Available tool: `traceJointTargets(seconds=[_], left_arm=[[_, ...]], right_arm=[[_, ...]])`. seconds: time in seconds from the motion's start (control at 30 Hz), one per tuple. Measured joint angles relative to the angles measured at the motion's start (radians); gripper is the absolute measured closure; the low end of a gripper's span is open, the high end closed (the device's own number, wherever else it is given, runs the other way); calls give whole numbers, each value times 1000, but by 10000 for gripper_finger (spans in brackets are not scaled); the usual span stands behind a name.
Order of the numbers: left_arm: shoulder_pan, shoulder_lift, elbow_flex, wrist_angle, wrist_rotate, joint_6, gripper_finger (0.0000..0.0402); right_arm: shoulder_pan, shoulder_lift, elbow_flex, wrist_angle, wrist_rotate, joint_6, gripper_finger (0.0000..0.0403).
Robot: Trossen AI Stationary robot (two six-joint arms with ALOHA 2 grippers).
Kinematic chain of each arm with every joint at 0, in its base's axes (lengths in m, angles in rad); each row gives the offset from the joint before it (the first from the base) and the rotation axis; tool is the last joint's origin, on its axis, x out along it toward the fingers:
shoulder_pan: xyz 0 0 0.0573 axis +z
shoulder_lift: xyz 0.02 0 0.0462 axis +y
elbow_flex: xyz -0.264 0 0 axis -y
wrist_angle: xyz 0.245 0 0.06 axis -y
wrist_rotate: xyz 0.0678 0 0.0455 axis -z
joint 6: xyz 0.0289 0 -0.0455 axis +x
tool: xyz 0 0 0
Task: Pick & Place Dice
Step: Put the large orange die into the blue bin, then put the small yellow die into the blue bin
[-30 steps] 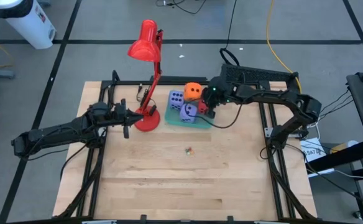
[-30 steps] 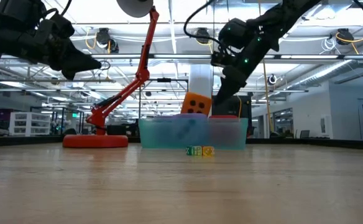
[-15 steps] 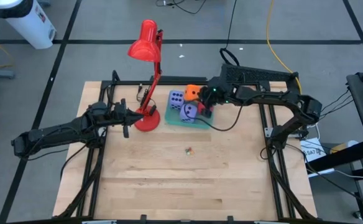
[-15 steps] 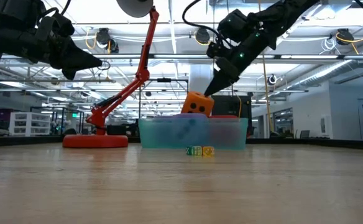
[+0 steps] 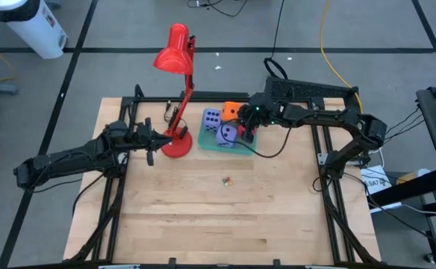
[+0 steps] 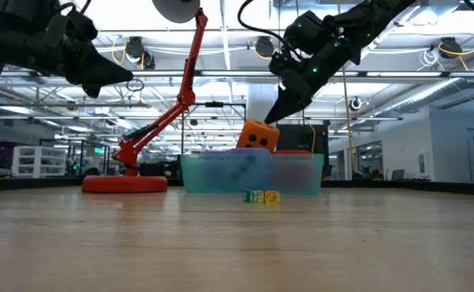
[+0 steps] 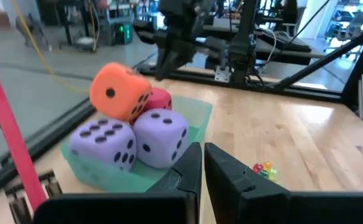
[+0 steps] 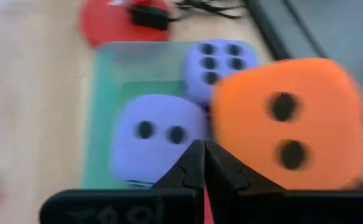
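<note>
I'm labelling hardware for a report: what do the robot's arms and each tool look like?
Both arms are dark, slim and jointed, with black cables along them. The right tool tapers to a point, with a green light glowing nearby. The left tool has two flat, black, wedge-shaped fingers.

The red die (image 7: 161, 98) sits mostly hidden behind the orange die (image 7: 118, 91).

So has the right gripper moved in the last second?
Yes. In the low view the right gripper has risen, shut, from just over the tray to above the orange die.
</note>
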Motion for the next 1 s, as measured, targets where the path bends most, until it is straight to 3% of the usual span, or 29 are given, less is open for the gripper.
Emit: traceJointTargets(seconds=[0.1, 0.23, 0.4, 0.47, 0.63, 0.77, 0.9, 1.0], left_arm=[[0, 0, 0, -4, 1, -47, 371], [0, 0, 0, 7, 1, -79, 371], [0, 0, 1, 32, 1, -57, 371], [0, -3, 1, 35, 0, -49, 371], [-9, -9, 2, 2, 1, -25, 371], [-24, -8, 2, -3, -7, 22, 371], [-24, -9, 2, 21, -108, 2, 371], [-25, -9, 2, -11, -128, 20, 371]], right_arm=[[17, 0, -1, 1, -90, -15, 403], [41, 0, -26, 23, -103, -54, 403], [27, -44, -141, 341, -383, -2, 403], [23, -85, -211, 485, -432, 55, 403], [29, -234, -429, 745, -425, 163, 403], [29, -378, -548, 754, -425, 181, 403], [44, -517, -640, 777, -421, 206, 403], [77, -584, -725, 850, -381, 215, 403]])
